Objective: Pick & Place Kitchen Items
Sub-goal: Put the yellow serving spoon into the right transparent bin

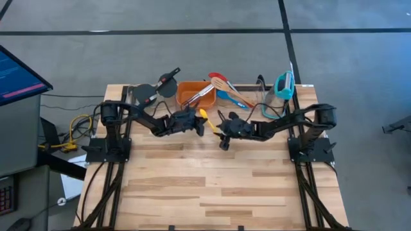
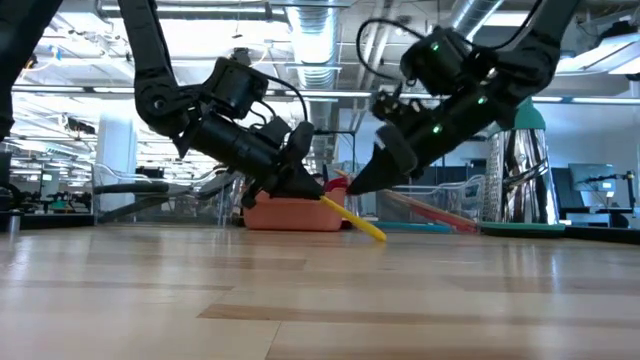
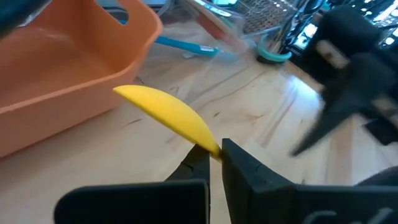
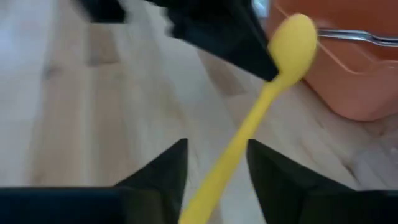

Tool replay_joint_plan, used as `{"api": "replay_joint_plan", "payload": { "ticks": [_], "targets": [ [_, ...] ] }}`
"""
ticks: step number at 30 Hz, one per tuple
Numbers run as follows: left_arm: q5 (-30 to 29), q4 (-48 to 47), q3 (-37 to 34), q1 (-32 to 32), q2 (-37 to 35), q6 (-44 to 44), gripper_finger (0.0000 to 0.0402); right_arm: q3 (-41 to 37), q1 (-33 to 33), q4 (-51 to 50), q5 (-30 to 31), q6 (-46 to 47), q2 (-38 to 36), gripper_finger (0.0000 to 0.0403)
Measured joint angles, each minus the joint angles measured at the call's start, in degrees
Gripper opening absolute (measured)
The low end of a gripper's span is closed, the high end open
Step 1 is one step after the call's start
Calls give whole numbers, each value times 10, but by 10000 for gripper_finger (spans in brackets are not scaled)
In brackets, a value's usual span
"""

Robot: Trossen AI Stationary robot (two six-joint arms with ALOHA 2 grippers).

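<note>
My left gripper (image 1: 200, 123) is shut on a yellow spoon (image 4: 261, 106) just in front of the orange bin (image 1: 192, 93), which holds metal tongs (image 1: 202, 95). The spoon's bowl (image 4: 295, 37) points toward the bin, and its handle (image 2: 355, 218) slants down toward the table. My right gripper (image 4: 217, 168) is open and close by to the right. Its fingers stand on either side of the handle without touching it. My left gripper pinches the yellow spoon at its neck (image 3: 211, 146), just behind the bowl, between its two fingertips. The fingers slant down from the table's left. The bowl sticks out past the fingertips and the handle slopes down below them. I cannot tell whether the handle's free end (image 2: 380, 236) touches the table.
Black spatulas (image 1: 160, 86) lie at the back left. Red, blue and wooden utensils (image 1: 225, 90) lie to the right of the orange bin. A clear bin (image 1: 266, 99) and a teal item (image 1: 284, 85) stand at the back right. The near half of the table (image 1: 212, 186) is bare wood.
</note>
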Motion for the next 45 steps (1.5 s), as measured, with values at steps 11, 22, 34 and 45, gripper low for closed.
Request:
{"api": "replay_joint_plan", "payload": {
  "ticks": [11, 22, 34, 45],
  "targets": [
    [5, 21, 0, -18, 0, 1, 0, 61, -22, 6, 0, -3, 95, 228],
    [5, 22, 0, -27, 0, 17, 0, 74, -34, -12, 11, -1, 105, 38],
    [8, 37, 1, -27, -1, 34, 6, 74, -29, -68, 34, -19, 66, 20],
    [96, 29, 0, -31, -67, 107, 23, 76, -29, -103, 33, -35, 5, 20]
  ]
}}
